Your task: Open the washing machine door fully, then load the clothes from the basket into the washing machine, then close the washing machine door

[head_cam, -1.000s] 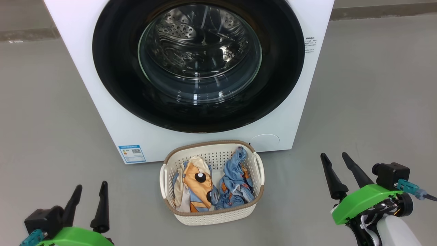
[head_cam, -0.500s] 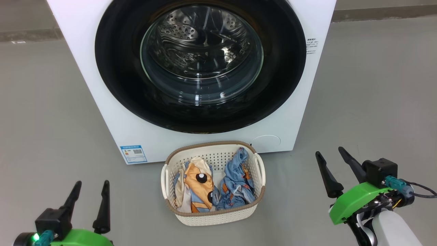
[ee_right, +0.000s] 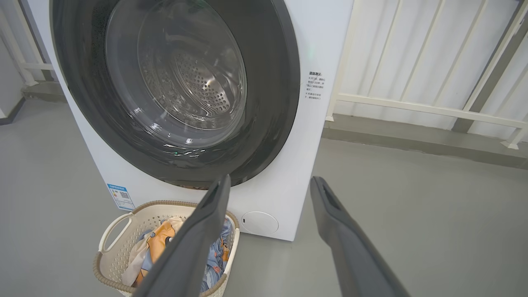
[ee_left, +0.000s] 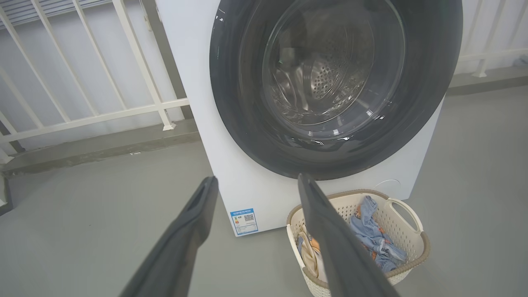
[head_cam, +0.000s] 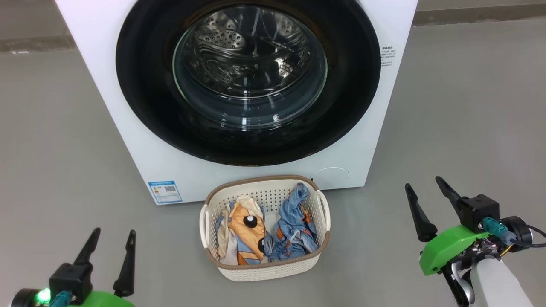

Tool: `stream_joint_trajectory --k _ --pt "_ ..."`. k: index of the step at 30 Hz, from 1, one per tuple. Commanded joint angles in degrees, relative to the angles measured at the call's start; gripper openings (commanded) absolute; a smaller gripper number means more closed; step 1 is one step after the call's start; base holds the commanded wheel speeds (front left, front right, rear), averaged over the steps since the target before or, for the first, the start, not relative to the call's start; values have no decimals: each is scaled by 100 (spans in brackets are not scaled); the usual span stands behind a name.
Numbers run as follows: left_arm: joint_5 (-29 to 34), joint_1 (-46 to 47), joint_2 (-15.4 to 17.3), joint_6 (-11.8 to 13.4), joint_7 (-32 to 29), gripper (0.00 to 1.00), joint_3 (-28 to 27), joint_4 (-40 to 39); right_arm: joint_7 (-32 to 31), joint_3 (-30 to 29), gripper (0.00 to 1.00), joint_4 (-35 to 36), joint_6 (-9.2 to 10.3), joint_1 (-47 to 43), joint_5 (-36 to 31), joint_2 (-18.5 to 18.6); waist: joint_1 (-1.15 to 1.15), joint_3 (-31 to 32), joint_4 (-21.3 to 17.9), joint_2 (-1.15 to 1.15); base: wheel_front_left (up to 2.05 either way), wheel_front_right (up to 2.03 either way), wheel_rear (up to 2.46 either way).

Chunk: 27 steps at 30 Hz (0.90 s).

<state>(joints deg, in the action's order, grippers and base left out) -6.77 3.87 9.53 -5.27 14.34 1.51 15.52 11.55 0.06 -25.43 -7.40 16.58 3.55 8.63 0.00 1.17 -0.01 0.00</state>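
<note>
A: Quick, biggest first. Containers?
B: Washing machine (head_cam: pixel 128 128) standing on the grey floor (head_cam: pixel 64 170), door (head_cam: pixel 248 76) shut flat against the front. Steel drum (head_cam: pixel 239 42) visible through the glass. Blue label (head_cam: pixel 165 192) low on the front, robot's left.
A: Basket?
B: Basket (head_cam: pixel 273 273) on the floor just in front of the machine, below the door, between the two claws. Two garments inside, side by side: orange garment (head_cam: pixel 245 234) with black dots in the left half, light blue garment (head_cam: pixel 294 226) bunched in the right half.
A: Claws?
B: Left claw (head_cam: pixel 114 232) low at the left, fingers spread, nothing in it. Right claw (head_cam: pixel 423 183) at the right, also spread, also holding nothing. Both well apart from the basket.
A: Versus a second ago?
B: Machine, door, basket, garments all in the same places. Right claw sits a bit higher and further right in the head view. Left claw has sunk slightly toward the bottom edge, and a green light (head_cam: pixel 42 295) now shows on its wrist.
</note>
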Motion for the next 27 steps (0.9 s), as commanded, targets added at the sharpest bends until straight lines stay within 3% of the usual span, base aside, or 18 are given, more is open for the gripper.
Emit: stream_joint_trajectory --k 1,12,27 --pt "50 306 148 43 66 100 -251 -78 70 17 100 121 -9 210 -32 -57 0 -12 -7 0 0 0 0" --pt "-6 324 32 78 66 100 -421 -151 61 -13 100 156 -9 207 -47 -134 0 -36 -9 0 0 0 0" --pt "-66 472 122 -110 66 100 -402 67 85 -24 100 155 -9 246 29 -158 0 -88 -8 0 1 1 -3"
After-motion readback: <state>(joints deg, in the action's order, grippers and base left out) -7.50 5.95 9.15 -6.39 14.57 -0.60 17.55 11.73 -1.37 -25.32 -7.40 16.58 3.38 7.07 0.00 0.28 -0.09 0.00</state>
